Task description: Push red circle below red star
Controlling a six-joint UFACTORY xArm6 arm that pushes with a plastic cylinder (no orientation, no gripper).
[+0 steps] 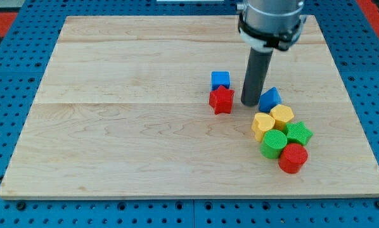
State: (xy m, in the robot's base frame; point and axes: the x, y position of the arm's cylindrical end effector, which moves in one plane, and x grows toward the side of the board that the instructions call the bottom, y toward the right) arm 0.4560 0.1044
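The red circle lies at the lower right of the wooden board, at the bottom of a cluster of blocks. The red star lies near the board's middle, just below a blue cube. My tip rests on the board between the red star on its left and a blue block on its right, close to both. The red circle is well below and to the right of the tip.
The cluster holds a yellow heart, a yellow hexagon, a green circle and a green star, touching each other above the red circle. The wooden board sits on a blue pegboard surround.
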